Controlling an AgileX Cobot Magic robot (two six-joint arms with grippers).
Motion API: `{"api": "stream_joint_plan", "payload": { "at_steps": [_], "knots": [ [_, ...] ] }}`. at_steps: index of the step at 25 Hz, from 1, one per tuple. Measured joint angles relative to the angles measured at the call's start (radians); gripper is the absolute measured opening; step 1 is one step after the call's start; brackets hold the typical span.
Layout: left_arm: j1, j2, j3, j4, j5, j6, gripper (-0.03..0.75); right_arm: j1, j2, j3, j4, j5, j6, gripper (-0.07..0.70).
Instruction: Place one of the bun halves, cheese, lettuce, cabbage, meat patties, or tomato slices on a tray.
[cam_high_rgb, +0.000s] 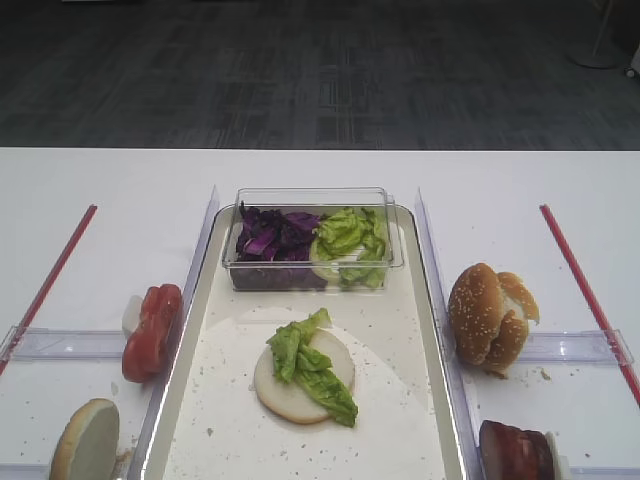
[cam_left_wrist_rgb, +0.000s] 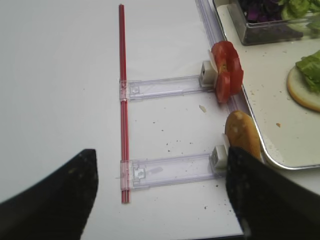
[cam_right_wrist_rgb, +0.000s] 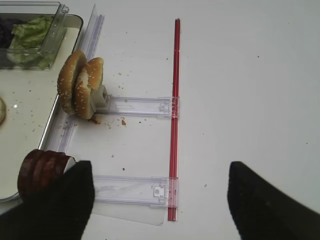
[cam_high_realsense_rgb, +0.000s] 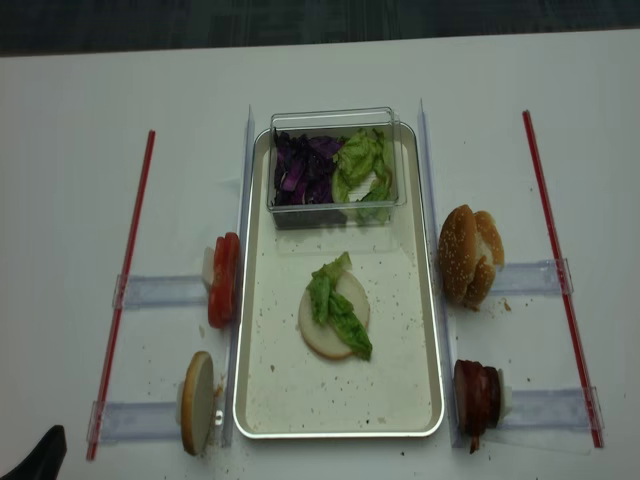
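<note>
While both arms hang back over the bare table, nothing is in either grip.

Right gripper (cam_right_wrist_rgb: 156, 200): jaws spread wide, empty, over the white table (cam_right_wrist_rgb: 250, 75), with the meat patties (cam_right_wrist_rgb: 42, 172) just beside its left finger.

Left gripper (cam_left_wrist_rgb: 160, 195): fingers stand far apart in its own wrist view, nothing between them; a pale bun half (cam_left_wrist_rgb: 242, 135) stands on edge just by its right finger.

Risk, patties: they stand on edge against a clear holder, so a descent that is off to one side could tip the row or take two discs at once.

Risk, sesame buns (cam_right_wrist_rgb: 80, 85): also leaning on edge near the tray rim; a passing finger could knock them over onto the rim.

Risk, stack: a new piece dropped off centre could drag the leaf off the bun.

Lettuce (cam_high_rgb: 310, 365): one crinkled bright-green leaf, lying lengthwise across a flat pale bun half (cam_high_rgb: 285, 395), its lower tip hanging just past the bun's edge.

Tray (cam_high_rgb: 400, 440): cream, crumb-speckled; bun and leaf sit near its middle, the clear tub (cam_high_rgb: 310, 200) of purple cabbage (cam_high_rgb: 270, 235) and green leaves at its far end.

Tomato slices (cam_high_rgb: 152, 330): outside the tray, left.
</note>
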Motion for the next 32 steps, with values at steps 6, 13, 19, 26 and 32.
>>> {"api": "stream_joint_plan", "payload": {
  "at_steps": [6,13,19,26,32],
  "knots": [
    [0.000,0.000,0.000,0.000,0.000,0.000,0.491,0.000,0.000,0.000,0.000,0.000,0.000,0.572],
    [0.000,0.000,0.000,0.000,0.000,0.000,0.491,0.000,0.000,0.000,0.000,0.000,0.000,0.572],
    [0.000,0.000,0.000,0.000,0.000,0.000,0.491,0.000,0.000,0.000,0.000,0.000,0.006,0.571],
    [0.000,0.000,0.000,0.000,0.000,0.000,0.491,0.000,0.000,0.000,0.000,0.000,0.006,0.571],
    [0.000,0.000,0.000,0.000,0.000,0.000,0.491,0.000,0.000,0.000,0.000,0.000,0.006,0.571]
  ]
}}
